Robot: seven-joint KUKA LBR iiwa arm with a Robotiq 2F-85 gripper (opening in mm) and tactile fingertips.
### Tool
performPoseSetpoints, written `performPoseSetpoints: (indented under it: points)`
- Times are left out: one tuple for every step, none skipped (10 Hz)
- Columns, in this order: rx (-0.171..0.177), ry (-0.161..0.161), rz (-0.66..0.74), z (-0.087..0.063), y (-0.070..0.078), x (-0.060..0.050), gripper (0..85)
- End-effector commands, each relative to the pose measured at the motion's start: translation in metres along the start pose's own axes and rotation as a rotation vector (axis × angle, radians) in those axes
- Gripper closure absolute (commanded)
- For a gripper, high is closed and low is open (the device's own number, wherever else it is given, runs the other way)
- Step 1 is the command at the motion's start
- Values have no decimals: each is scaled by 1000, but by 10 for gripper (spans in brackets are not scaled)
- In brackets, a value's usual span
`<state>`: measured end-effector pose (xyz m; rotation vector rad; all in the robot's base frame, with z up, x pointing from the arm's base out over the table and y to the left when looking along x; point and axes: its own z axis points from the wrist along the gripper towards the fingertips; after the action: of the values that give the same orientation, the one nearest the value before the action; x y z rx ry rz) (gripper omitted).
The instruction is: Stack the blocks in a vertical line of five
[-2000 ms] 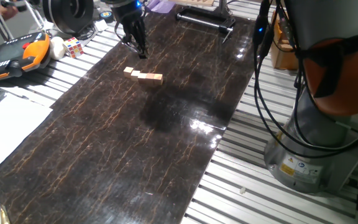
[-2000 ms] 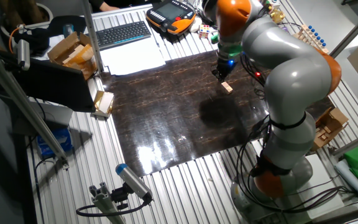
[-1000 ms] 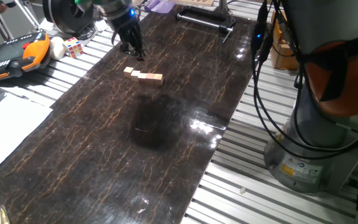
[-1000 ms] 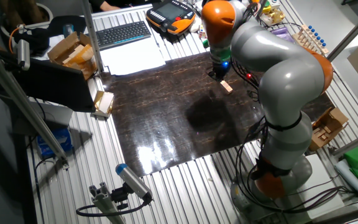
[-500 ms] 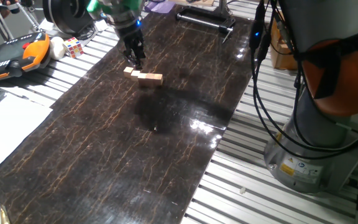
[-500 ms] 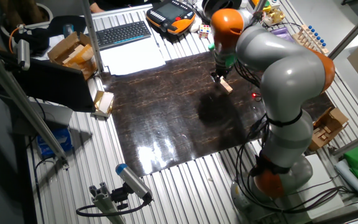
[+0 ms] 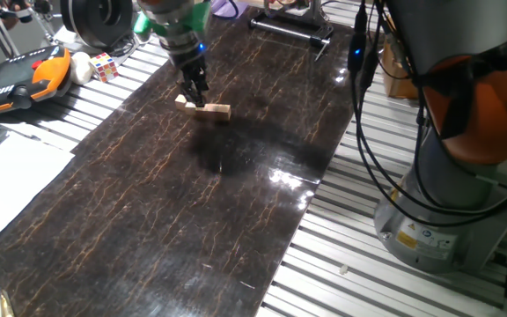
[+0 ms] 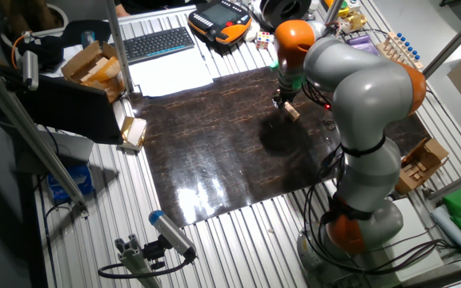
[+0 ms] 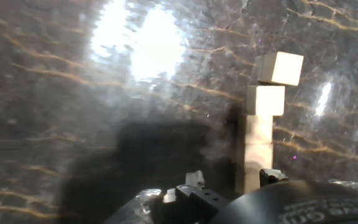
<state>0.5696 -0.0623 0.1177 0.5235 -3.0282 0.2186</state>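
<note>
Several light-tan wooden blocks (image 7: 205, 108) lie flat in a touching row on the dark table (image 7: 236, 194); none is stacked. They also show in the other fixed view (image 8: 291, 111). In the hand view the row (image 9: 266, 99) runs from the upper right down to the fingers, and its far block is slightly turned. My gripper (image 7: 193, 97) is low over the middle of the row, also seen in the other fixed view (image 8: 281, 101). In the hand view the gripper (image 9: 234, 180) is open, and the nearest block lies between the fingertips, close to the right one (image 9: 272, 175).
A Rubik's cube (image 7: 104, 66) and an orange teach pendant (image 7: 16, 79) lie off the table's far left. A black bar (image 7: 289, 28) lies at the far end. A keyboard (image 8: 157, 44), paper (image 7: 7, 176) and cardboard boxes (image 8: 94, 64) stand beside the table.
My gripper has moved from behind the row toward it and come down over its middle. The blocks have not moved.
</note>
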Motion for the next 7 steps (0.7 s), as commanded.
performPoseSetpoints:
  points:
    - [-5, 2, -4, 7, -6, 0, 340]
    - [-10, -3, -10, 13, -11, 0, 340]
    - [-21, -10, -9, 20, -12, 0, 340]
    - [-18, -13, -7, 25, -12, 1, 340]
    - [-18, -14, 10, 30, -13, 3, 337]
    - [-13, -10, 21, 34, -15, 4, 330]
    - [-23, -19, 16, 37, -17, 4, 313]
